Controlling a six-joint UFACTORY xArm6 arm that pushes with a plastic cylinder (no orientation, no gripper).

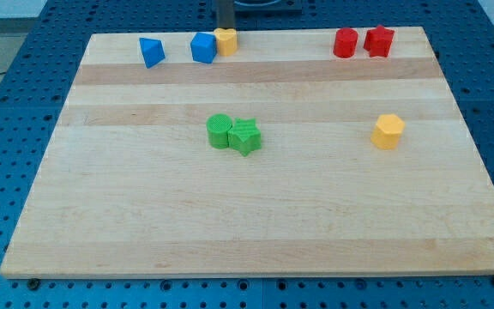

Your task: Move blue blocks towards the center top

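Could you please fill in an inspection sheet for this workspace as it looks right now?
Surface: wooden board, flat, on a blue perforated bench.
Job's things: blue triangular block and blue cube, both near the view's top edge, left of centre.
Clutter: yellow block touching the cube; two red blocks; two green blocks; yellow hexagonal block.
Tip: my tip hidden; rod behind the yellow block.
Cables: thin dark cable at the view's left edge.
Surroundings: grey floor at the left, a red thing at the right edge.

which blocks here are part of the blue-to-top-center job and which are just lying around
Part of the job:
- blue block at the view's top left
- blue block beside the yellow one at the top
- my tip, behind the top yellow block

Lying about:
- yellow block touching that blue one
- two red blocks
- two green blocks
- yellow block at the right
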